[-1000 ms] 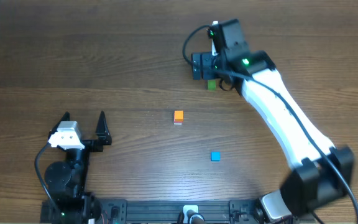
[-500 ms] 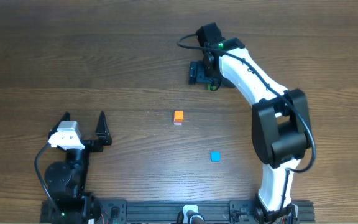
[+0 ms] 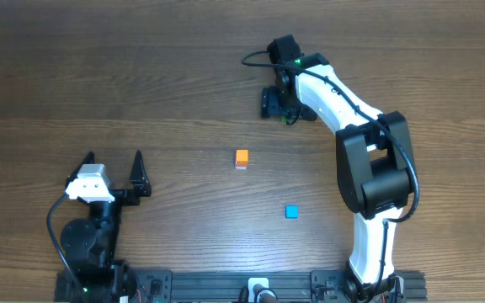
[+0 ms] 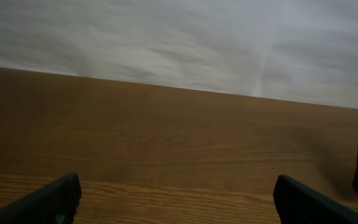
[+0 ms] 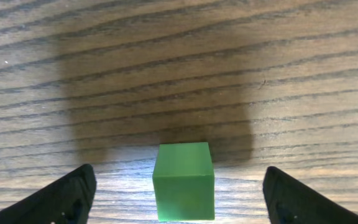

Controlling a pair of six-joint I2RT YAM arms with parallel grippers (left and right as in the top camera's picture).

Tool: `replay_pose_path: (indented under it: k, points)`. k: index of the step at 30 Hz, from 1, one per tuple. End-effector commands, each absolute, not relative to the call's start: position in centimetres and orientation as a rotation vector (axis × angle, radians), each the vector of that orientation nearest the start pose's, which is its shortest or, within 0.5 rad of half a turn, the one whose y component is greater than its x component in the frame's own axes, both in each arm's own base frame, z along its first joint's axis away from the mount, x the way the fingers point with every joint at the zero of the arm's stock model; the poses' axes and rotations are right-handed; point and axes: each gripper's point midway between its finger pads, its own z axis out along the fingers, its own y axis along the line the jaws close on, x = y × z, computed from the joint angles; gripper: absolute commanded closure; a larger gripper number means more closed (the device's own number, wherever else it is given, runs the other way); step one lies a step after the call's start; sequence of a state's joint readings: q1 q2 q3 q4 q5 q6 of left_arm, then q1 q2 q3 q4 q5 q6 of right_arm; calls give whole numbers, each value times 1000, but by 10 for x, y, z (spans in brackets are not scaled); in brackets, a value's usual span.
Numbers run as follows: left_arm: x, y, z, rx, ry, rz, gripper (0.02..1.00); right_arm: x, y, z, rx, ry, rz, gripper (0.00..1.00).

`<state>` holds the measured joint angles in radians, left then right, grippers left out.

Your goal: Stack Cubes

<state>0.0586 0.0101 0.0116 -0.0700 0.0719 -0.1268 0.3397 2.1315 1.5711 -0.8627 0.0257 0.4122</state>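
Observation:
A green cube (image 5: pixel 183 180) lies on the wooden table between the spread fingers of my right gripper (image 5: pixel 179 196), which is open and low over it. From above, the right gripper (image 3: pixel 279 104) is at the far middle of the table, the green cube (image 3: pixel 286 118) mostly hidden beneath it. An orange cube (image 3: pixel 242 156) sits on a pale cube near the table's centre. A blue cube (image 3: pixel 291 211) lies nearer the front. My left gripper (image 3: pixel 114 161) stands open at the front left, with nothing between its fingers (image 4: pixel 48 199).
The wooden table (image 3: pixel 141 76) is bare around the cubes. The right arm (image 3: pixel 369 160) runs from the front right up to the far middle. A pale wall (image 4: pixel 179 37) stands beyond the table's far edge.
The right arm swung from stretched-out to folded, and its gripper dropped down over the green cube. The left arm and the other cubes kept still.

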Motion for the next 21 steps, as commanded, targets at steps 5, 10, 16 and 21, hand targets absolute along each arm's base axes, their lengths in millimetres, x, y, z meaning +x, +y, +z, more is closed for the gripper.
replay_pose_path:
  k: [5,10,16,21]
  points:
    - [246,2,158,-84,1637,-101,18,418,137,1,47,3005,5,242]
    - [246,2,158,-84,1637,-101,18,419,138,1,19,2999,8,356]
    - [246,2,158,-84,1637,-101,18,419,139,1,-14,2998,6,544]
    - [246,2,158,-84,1637,-101,18,419,139,1,-25,2999,5,632]
